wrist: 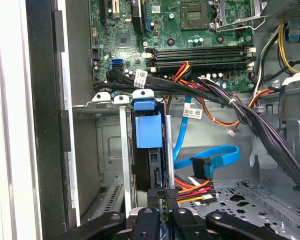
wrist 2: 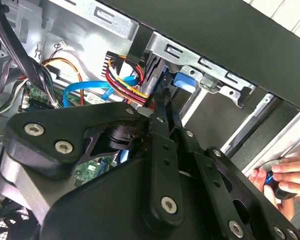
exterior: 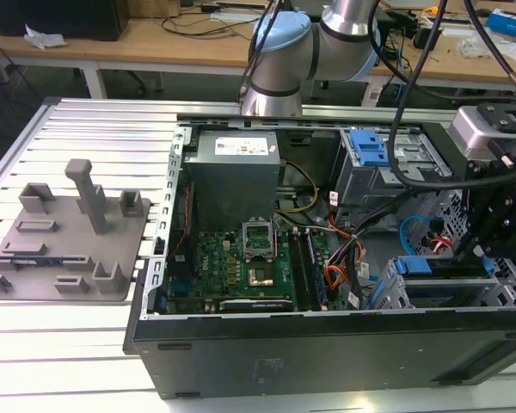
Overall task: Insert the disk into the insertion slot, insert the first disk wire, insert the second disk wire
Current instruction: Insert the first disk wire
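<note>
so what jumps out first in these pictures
The open computer case dominates the exterior view, green motherboard inside. At that view's right the gripper hangs over the insertion slot, where the blue-framed disk sits. A person's hand shows at the case edge in the second wrist view.

**Camera layout: one off-arm view and two wrist views around an open computer case (exterior: 327, 353).**

The exterior view stands at middle range and raised. It looks down and across the case toward the base of the arm (exterior: 279, 52) on the far side. The first wrist view looks along the gripper (wrist: 162, 197) at close range into the case. It faces the disk (wrist: 147, 130) in its blue carrier, with the motherboard (wrist: 140, 30) beyond. The second wrist view sits closer still, behind the gripper's linkage, which blocks much of it, and it appears to face the case's outer wall. Both wrist views share the blue carrier, and all three views share the blue cable (wrist: 225, 155).
</note>
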### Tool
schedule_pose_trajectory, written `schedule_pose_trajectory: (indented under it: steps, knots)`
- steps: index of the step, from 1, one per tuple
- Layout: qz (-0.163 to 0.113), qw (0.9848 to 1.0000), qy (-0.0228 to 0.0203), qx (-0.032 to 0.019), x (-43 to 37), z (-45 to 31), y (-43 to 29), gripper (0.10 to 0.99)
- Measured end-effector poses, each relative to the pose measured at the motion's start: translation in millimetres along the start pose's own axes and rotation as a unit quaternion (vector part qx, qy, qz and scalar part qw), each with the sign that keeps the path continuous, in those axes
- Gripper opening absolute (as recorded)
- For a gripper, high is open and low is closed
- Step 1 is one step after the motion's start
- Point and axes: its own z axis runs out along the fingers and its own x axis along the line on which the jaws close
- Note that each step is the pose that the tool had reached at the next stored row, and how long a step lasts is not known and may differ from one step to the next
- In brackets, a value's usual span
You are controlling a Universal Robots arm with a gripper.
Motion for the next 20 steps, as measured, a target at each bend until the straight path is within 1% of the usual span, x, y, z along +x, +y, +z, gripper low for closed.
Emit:
schedule_pose_trajectory:
  steps: [3, 4, 5, 6, 7, 8, 9, 10, 12, 13, 20]
  knots:
    - [0.000, 1.0000, 0.0009, 0.0002, 0.6, 3.4, 0.3, 0.165]
    - [0.000, 1.0000, 0.0007, 0.0002, 0.8, 3.8, 0.8, 0.165]
    - [0.000, 1.0000, -0.0005, -0.0002, 1.2, 4.4, 2.3, 0.176]
    - [0.000, 1.0000, -0.0001, 0.0001, 1.2, -0.5, 3.1, 0.298]
    - [0.001, 1.0000, 0.0000, 0.0001, 1.4, -8.3, 3.1, 0.298]
    - [0.001, 1.0000, 0.0001, 0.0001, 1.5, -12.2, 3.1, 0.361]
    - [0.002, 1.0000, 0.0001, 0.0001, 1.5, -17.7, 3.2, 0.361]
    - [0.002, 1.0000, 0.0001, 0.0002, 1.4, -24.7, 3.3, 0.361]
    - [0.002, 1.0000, 0.0001, 0.0002, 1.2, -34.3, 3.3, 0.361]
    - [0.002, 1.0000, 0.0001, 0.0002, 1.2, -36.2, 3.3, 0.361]
    - [0.002, 1.0000, 0.0001, 0.0003, 1.2, -36.5, 3.3, 0.361]
